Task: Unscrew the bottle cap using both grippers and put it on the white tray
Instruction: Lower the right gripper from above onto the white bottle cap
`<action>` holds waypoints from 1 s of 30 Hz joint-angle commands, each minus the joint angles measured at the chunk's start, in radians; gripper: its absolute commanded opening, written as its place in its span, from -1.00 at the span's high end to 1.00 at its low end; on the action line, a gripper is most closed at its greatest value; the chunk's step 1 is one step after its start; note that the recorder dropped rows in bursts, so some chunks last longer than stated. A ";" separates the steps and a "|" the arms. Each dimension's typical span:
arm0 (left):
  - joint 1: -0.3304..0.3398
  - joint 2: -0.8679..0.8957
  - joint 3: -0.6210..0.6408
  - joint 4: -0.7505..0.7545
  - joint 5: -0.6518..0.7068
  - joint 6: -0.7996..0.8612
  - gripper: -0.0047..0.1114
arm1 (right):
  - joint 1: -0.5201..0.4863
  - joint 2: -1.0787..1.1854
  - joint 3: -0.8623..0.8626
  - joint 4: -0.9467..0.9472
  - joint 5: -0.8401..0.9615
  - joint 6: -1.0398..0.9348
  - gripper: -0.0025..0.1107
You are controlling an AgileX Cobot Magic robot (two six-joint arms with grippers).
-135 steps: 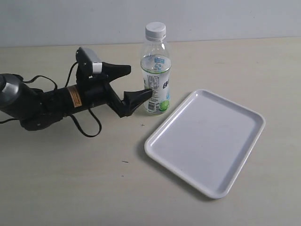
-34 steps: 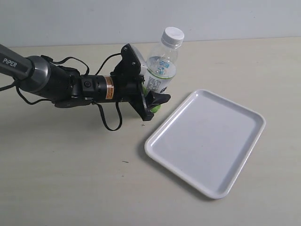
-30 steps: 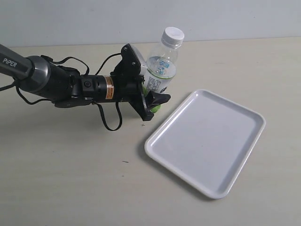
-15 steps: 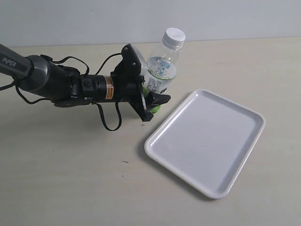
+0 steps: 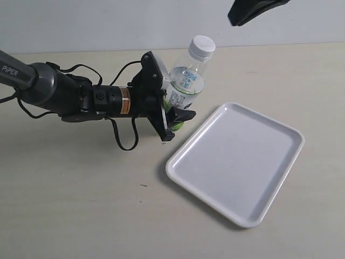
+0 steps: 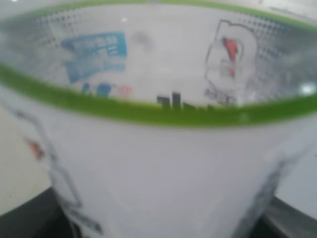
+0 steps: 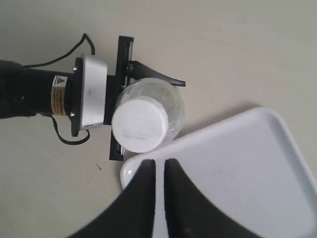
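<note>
Beige tabletop (image 5: 81, 216) before a pale wall, shown from one outside camera and two wrist cameras

The bottle (image 5: 186, 89) is clamped at its label by the left gripper (image 5: 171, 105), whose jaws are closed on either side of the body. It is held tilted, with the neck leaning toward the tray side. Whether its base rests on the table cannot be told, as it is hidden by a finger. The left wrist view is filled by the blurred label.

The cap (image 5: 202, 46) is seated on the neck and appears fully screwed on. The tray (image 5: 237, 167) lies just beside the bottle and carries nothing.

The right gripper (image 5: 250, 11) is seen at the upper edge of the exterior view, above the cap and well apart from it. In its own wrist view (image 7: 159, 166) the jaws are drawn nearly together, with only a narrow slit between them and nothing held.

The step in hand is judged to be the approach to the cap, and unscrewing is not yet begun. For the next move the jaws must be widened past the cap, lowered along the tilted neck, closed on the ribbed side and turned while the bottle is held firm
</note>
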 commanded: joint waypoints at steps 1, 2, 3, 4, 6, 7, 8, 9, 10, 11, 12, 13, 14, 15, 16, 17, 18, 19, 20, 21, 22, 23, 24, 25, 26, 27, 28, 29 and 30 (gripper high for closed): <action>0.002 -0.005 0.003 0.019 0.018 0.003 0.92 | 0.080 0.045 -0.031 -0.057 0.002 -0.046 0.33; 0.002 -0.005 0.003 0.023 0.018 0.003 0.92 | 0.097 0.050 -0.031 -0.069 0.002 -0.046 0.16; 0.002 -0.005 0.003 0.026 0.018 0.003 0.92 | 0.113 0.055 -0.031 -0.088 -0.003 -0.048 0.01; 0.002 -0.005 0.003 0.026 0.018 0.003 0.92 | 0.125 0.057 -0.031 -0.104 -0.013 -0.048 -0.09; 0.002 -0.005 0.003 0.026 0.018 0.003 0.92 | 0.152 0.061 -0.031 -0.132 -0.030 -0.046 -0.22; 0.002 -0.005 0.003 0.026 0.018 0.003 0.92 | 0.158 0.064 -0.031 -0.135 -0.038 -0.044 -0.22; 0.002 -0.005 0.003 0.026 0.018 0.003 0.92 | 0.164 0.064 -0.031 -0.137 -0.047 -0.044 -0.22; 0.002 -0.005 0.003 0.026 0.018 0.003 0.92 | 0.169 0.066 -0.031 -0.142 -0.063 -0.044 -0.22; 0.002 -0.005 0.003 0.026 0.018 0.003 0.92 | 0.169 0.066 -0.031 -0.143 -0.075 -0.044 -0.22; 0.002 -0.005 0.003 0.028 0.018 0.003 0.92 | 0.169 0.066 -0.031 -0.146 -0.089 -0.042 -0.22; 0.002 -0.005 0.003 0.028 0.018 0.003 0.92 | 0.169 0.066 -0.031 -0.151 -0.102 -0.037 -0.22; 0.002 -0.005 0.003 0.028 0.018 0.003 0.92 | 0.169 0.066 -0.031 -0.161 -0.109 -0.025 -0.21; 0.002 -0.005 0.003 0.030 0.018 0.003 0.92 | 0.169 0.068 -0.031 -0.175 -0.115 -0.017 -0.20; 0.002 -0.005 0.003 0.030 0.018 0.003 0.92 | 0.169 0.068 -0.031 -0.182 -0.117 -0.017 -0.19; 0.002 -0.005 0.003 0.030 0.018 0.003 0.92 | 0.169 0.068 -0.031 -0.184 -0.117 -0.017 -0.18; 0.002 -0.005 0.003 0.030 0.018 0.003 0.92 | 0.169 0.070 -0.031 -0.184 -0.117 -0.017 -0.17; 0.002 -0.005 0.003 0.030 0.018 0.003 0.92 | 0.169 0.072 -0.031 -0.184 -0.117 -0.017 -0.17; 0.002 -0.005 0.003 0.030 0.018 0.003 0.92 | 0.169 0.077 -0.031 -0.188 -0.117 -0.017 -0.17; 0.002 -0.005 0.003 0.030 0.018 0.003 0.92 | 0.169 0.082 -0.031 -0.190 -0.115 -0.017 -0.17; 0.002 -0.005 0.003 0.030 0.018 0.003 0.92 | 0.169 0.092 -0.031 -0.194 -0.112 -0.017 -0.17; 0.002 -0.005 0.003 0.030 0.018 0.003 0.92 | 0.169 0.101 -0.031 -0.196 -0.107 -0.017 -0.17; 0.002 -0.005 0.003 0.030 0.018 0.003 0.92 | 0.169 0.109 -0.031 -0.196 -0.105 -0.017 -0.17; 0.002 -0.005 0.003 0.030 0.018 0.003 0.92 | 0.169 0.117 -0.031 -0.196 -0.100 -0.015 -0.17; 0.002 -0.005 0.003 0.030 0.018 0.003 0.92 | 0.169 0.125 -0.031 -0.196 -0.099 -0.011 -0.17; 0.002 -0.005 0.003 0.030 0.018 0.003 0.92 | 0.169 0.127 -0.031 -0.196 -0.099 -0.011 -0.17; 0.002 -0.005 0.003 0.030 0.018 0.003 0.92 | 0.169 0.132 -0.031 -0.196 -0.099 -0.007 -0.17; 0.002 -0.005 0.003 0.030 0.018 0.003 0.92 | 0.169 0.132 -0.031 -0.196 -0.099 -0.006 -0.17; 0.002 -0.005 0.003 0.030 0.018 0.003 0.92 | 0.169 0.132 -0.031 -0.196 -0.098 0.001 -0.17; 0.002 -0.005 0.003 0.030 0.018 0.003 0.92 | 0.169 0.132 -0.031 -0.196 -0.098 0.001 -0.17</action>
